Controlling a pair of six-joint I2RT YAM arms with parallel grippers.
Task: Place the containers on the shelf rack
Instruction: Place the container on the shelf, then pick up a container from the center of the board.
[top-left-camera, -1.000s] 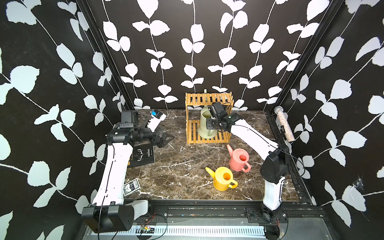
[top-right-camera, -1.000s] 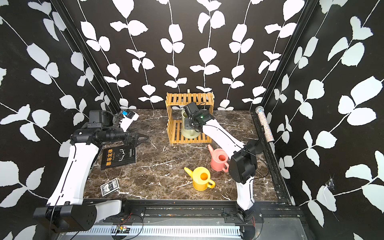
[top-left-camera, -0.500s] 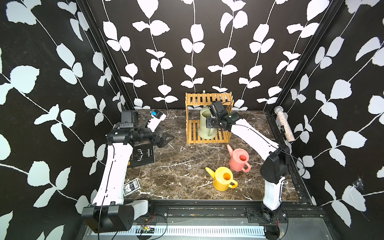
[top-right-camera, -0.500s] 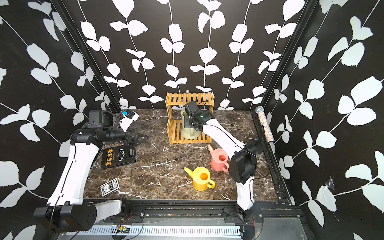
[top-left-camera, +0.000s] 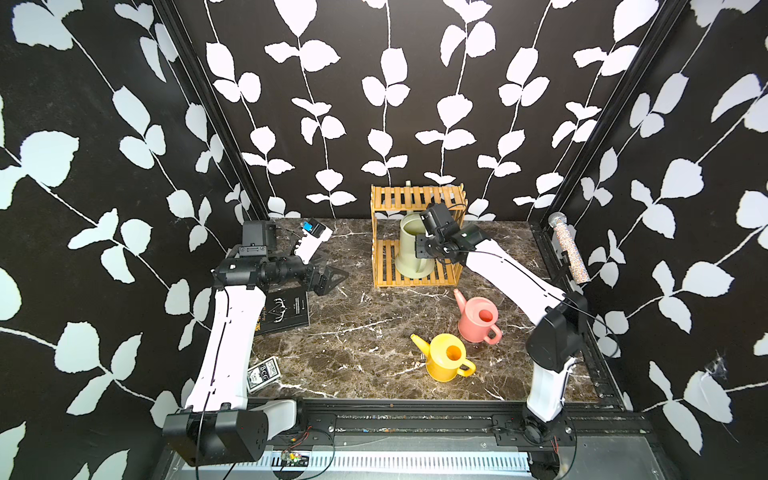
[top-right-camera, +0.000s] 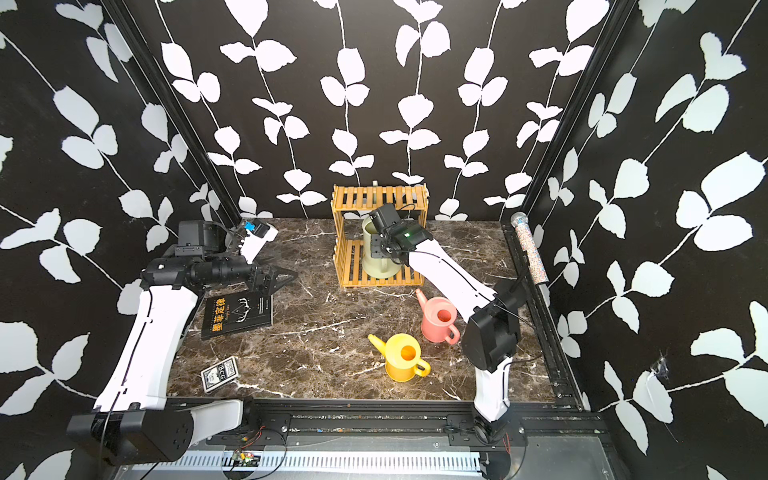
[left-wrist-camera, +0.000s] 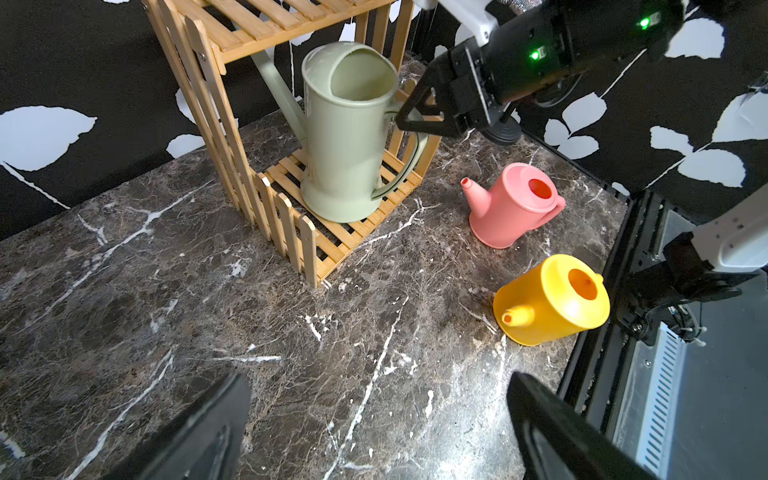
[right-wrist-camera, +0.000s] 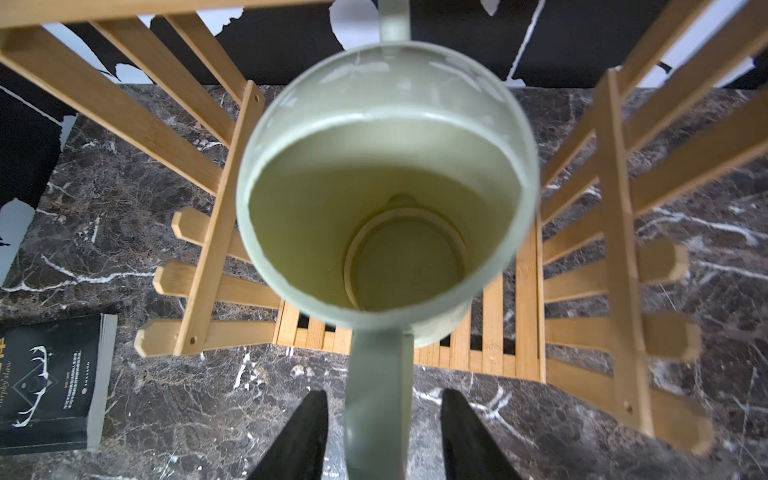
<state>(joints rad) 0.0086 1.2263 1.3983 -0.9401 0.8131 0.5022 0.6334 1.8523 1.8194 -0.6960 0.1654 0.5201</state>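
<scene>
Marble-patterned dark desk (top-left-camera: 353, 332) carries a wooden shelf rack (top-left-camera: 415, 195) at its back. On the rack's lower tier stands the sage-green can (top-left-camera: 409, 249), spout towards the rear wall. 2 smaller cans sit on the desk in front, apart from the rack: the pink can (top-left-camera: 478, 320) nearer it, the yellow can (top-left-camera: 444, 357) nearer the front edge. The right gripper (right-wrist-camera: 382, 395) straddles the sage-green can's handle, parted, with a gap on either side. The left gripper (left-wrist-camera: 376, 380) hangs wide over bare desk.
</scene>
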